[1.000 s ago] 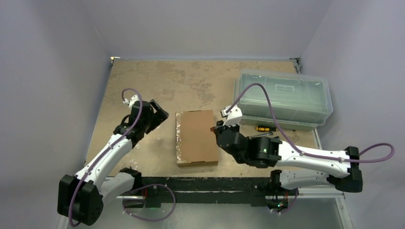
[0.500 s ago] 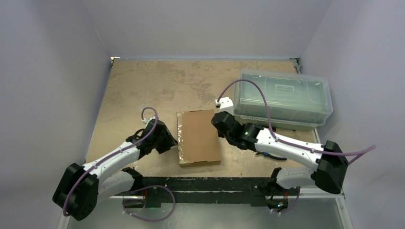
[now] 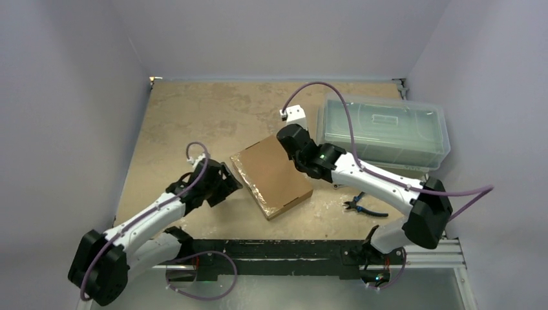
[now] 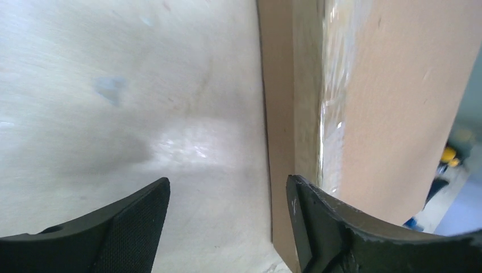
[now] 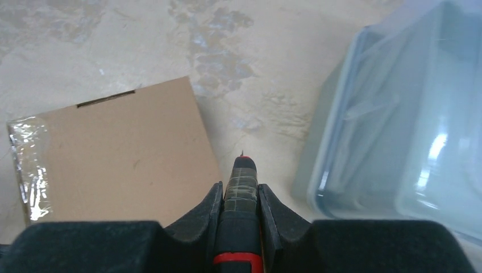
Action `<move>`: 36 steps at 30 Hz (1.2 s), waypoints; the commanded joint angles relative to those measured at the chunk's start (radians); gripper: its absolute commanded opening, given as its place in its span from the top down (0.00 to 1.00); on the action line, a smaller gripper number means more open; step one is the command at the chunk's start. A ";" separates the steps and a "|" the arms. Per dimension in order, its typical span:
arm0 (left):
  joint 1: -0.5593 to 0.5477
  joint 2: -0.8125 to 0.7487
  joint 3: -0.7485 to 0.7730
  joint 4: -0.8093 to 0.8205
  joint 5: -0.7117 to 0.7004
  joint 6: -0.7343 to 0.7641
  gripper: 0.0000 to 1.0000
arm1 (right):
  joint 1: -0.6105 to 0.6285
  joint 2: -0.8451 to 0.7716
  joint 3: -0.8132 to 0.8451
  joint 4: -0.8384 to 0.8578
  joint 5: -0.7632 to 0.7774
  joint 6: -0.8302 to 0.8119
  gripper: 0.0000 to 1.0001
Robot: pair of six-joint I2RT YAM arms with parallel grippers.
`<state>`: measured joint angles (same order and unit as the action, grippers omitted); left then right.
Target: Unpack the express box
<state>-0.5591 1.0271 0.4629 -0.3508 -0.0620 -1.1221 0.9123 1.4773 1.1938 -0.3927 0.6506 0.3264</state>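
Looking down from up high, where is the express box? — Mia

It lies flat on the table, turned a bit, with its lid shut. Its shiny taped edge faces the left arm. — Ben

And the arms? — Mia

The left gripper is just beside that taped edge. The right gripper is at the box's far corner. A clear bin sits off to the right, apart from the box. Small pliers lie on the table near the right arm. — Ben

What does the left wrist camera see? — Mia

Two black fingers stand wide apart, with only bare table between them. They hold nothing. The box's taped side runs right by the finger on the picture's right. I can't tell if they touch. — Ben

And the right wrist camera? — Mia

Those fingers squeeze tight on a black tool with a red ring and a pointy tip. The tip points at the bare table between the box and the bin, just beside the box's edge. — Ben
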 commanded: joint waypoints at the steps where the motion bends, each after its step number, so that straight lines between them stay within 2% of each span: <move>1: 0.126 -0.147 0.078 -0.212 -0.078 0.097 0.24 | 0.010 -0.127 0.041 -0.062 0.143 -0.061 1.00; 4: 0.184 -0.197 0.152 -0.228 -0.085 0.219 0.22 | 0.031 -0.203 0.009 -0.007 0.028 -0.048 1.00; 6: 0.190 -0.189 0.214 -0.202 -0.099 0.292 0.18 | 0.068 -0.245 -0.045 0.098 -0.069 -0.030 1.00; 8: 0.194 -0.143 0.267 -0.140 -0.087 0.347 0.13 | 0.138 -0.255 -0.099 0.207 -0.101 -0.028 1.00; 11: 0.207 -0.043 0.311 -0.011 0.021 0.418 0.11 | 0.240 -0.210 -0.126 0.309 -0.098 -0.037 1.00; 13: 0.225 0.046 0.336 0.051 0.111 0.448 0.12 | 0.261 -0.181 -0.140 0.367 -0.096 -0.021 1.00; 16: 0.251 0.168 0.369 0.116 0.225 0.521 0.21 | 0.266 -0.160 -0.164 0.445 -0.101 0.002 1.00; 21: 0.292 0.280 0.396 0.160 0.252 0.623 0.28 | 0.265 -0.073 -0.148 0.519 -0.138 0.008 1.00; 29: 0.393 0.377 0.348 0.269 0.463 0.611 0.48 | 0.266 0.040 -0.105 0.590 -0.174 -0.011 1.00; 36: 0.403 0.400 0.339 0.256 0.475 0.624 0.57 | 0.265 0.092 -0.079 0.606 -0.151 -0.028 1.00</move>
<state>-0.1593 1.4189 0.8051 -0.1345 0.3660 -0.5289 1.1778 1.5723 1.0550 0.1375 0.4847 0.3145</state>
